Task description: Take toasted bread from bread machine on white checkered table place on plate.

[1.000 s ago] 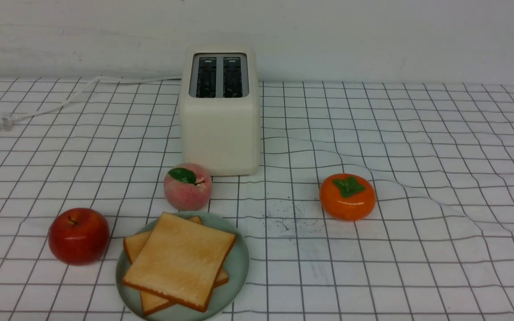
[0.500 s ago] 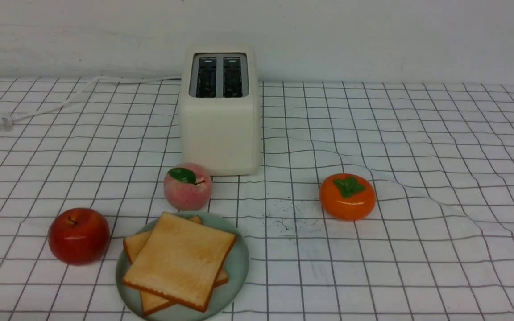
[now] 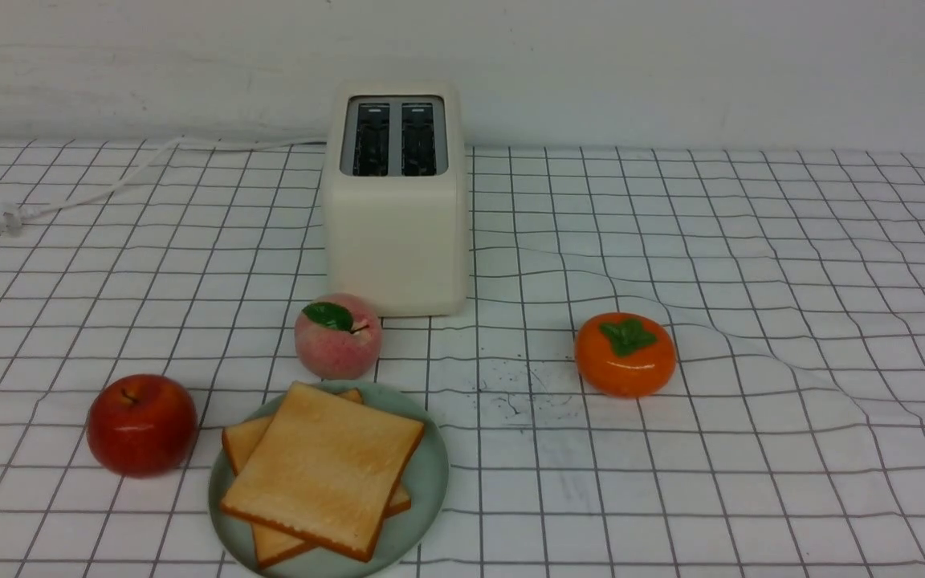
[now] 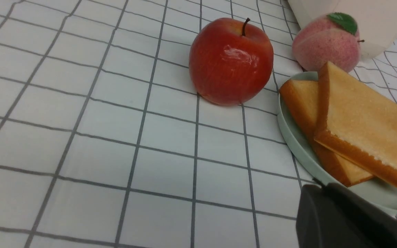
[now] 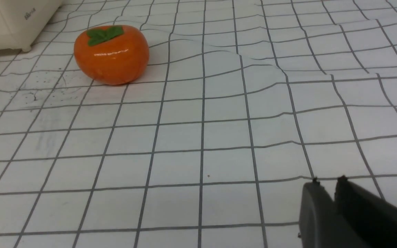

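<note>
So basically nothing on the table has moved over the last second; the front view looks the same as before, apart from a small dark bit at the bottom-left corner half a second ago that's now gone, probably the left arm pulling back; no arm shows in that view now. My read is the job's pretty much wrapped up.

Going left to right: the red apple [image 3: 142,424] sits just beside the plate [image 3: 432,474]; both slices of toasted bread [image 3: 324,469] are lying flat on that plate, stacked and skewed, so a corner of the lower one pokes out; golden-tan faces, darker orange-brown crust; the top slice covers about half the plate. The peach [image 3: 338,335] is right behind the plate, near the front of the bread machine [image 3: 397,233]; both its slots look dark and empty. The persimmon [image 3: 625,355] is well off to the right on the white checkered table [image 3: 751,321].

The left gripper [image 4: 343,217] hovers low beside the plate's rim; only a dark lump shows, so I can't tell if it's open or closed; it's not holding any bread anyway. The right gripper [image 5: 326,193] has its tips nearly together with a thin gap, gripping nothing, over bare cloth.
</note>
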`<state>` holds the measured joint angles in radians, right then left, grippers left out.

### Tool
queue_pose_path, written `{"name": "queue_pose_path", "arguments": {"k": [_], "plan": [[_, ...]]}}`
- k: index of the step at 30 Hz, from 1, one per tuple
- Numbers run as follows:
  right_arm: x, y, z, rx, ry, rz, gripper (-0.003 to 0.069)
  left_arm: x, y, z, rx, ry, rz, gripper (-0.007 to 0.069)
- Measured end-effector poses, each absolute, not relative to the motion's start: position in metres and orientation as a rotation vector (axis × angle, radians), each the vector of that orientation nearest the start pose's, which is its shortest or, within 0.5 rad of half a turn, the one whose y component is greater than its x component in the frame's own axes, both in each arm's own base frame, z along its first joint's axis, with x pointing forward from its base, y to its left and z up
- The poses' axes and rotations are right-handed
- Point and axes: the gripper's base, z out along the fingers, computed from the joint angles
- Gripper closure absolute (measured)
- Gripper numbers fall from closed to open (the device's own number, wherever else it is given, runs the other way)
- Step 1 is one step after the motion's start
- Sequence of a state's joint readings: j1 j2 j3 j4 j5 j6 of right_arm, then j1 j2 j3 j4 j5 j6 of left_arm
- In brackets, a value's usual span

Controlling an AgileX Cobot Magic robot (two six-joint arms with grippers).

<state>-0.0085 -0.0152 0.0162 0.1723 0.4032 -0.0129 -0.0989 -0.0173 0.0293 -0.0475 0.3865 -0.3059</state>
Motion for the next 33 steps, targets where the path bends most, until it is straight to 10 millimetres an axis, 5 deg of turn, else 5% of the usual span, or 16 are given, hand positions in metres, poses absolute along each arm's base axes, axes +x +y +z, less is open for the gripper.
{"name": "queue_pose_path", "arguments": {"k": [33], "plan": [[0.0514, 0.0057, 0.1729, 0.098, 1.882, 0.157, 0.0550, 0.0516, -0.0068, 0.1696, -0.225, 1.881, -0.324, 0.0634]]}}
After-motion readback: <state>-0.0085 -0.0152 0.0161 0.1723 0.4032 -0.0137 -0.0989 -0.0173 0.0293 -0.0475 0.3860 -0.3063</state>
